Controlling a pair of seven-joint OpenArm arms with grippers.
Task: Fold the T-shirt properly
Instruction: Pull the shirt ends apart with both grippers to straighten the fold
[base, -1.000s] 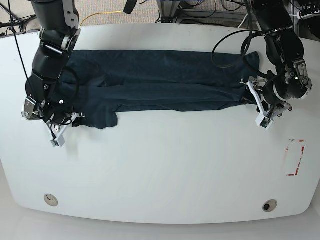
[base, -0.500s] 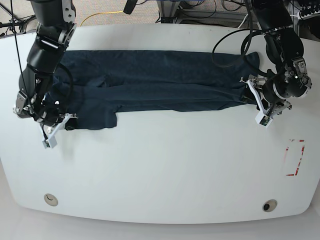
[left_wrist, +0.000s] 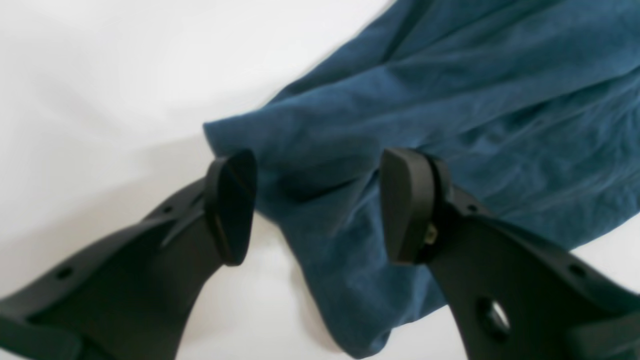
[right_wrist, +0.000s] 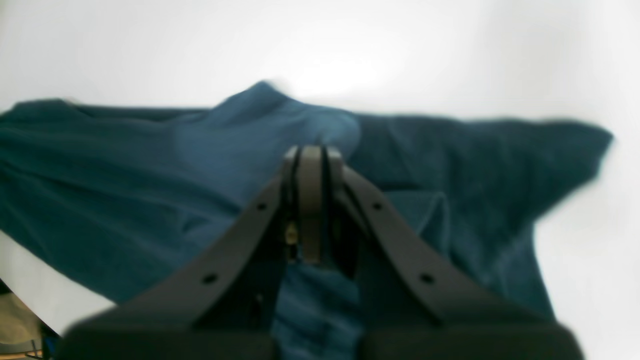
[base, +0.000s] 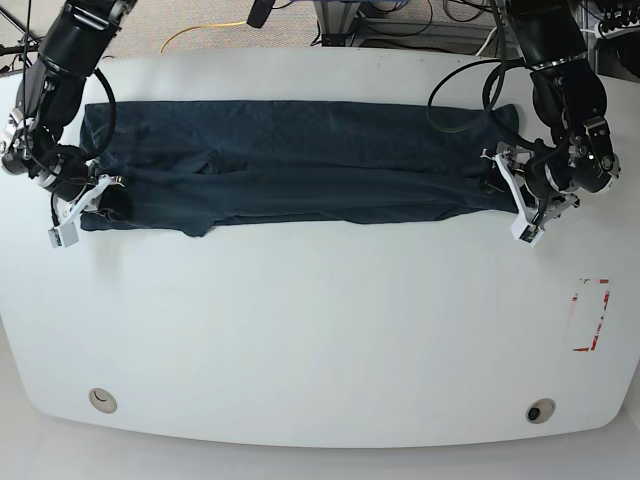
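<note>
The dark navy T-shirt (base: 300, 160) lies folded into a long band across the back half of the white table (base: 320, 330). My right gripper (base: 105, 205) is at the band's left end in the base view. In the right wrist view the right gripper (right_wrist: 310, 200) is shut, and the T-shirt (right_wrist: 125, 175) bunches around and under its tips. My left gripper (base: 503, 192) is at the band's right end. There the left gripper (left_wrist: 317, 205) stands open, its fingers (left_wrist: 230, 205) straddling a corner of the T-shirt (left_wrist: 450, 100) without pinching it.
A red-outlined mark (base: 590, 315) sits near the table's right edge. Two round holes (base: 100, 400) (base: 540, 410) lie near the front edge. Cables (base: 460, 80) loop over the back right, beyond the shirt.
My right gripper shut and moved left and back, dragging the shirt's left end outward; the flap hanging below the band shrank. My left gripper edged slightly back at the right end, still open.
</note>
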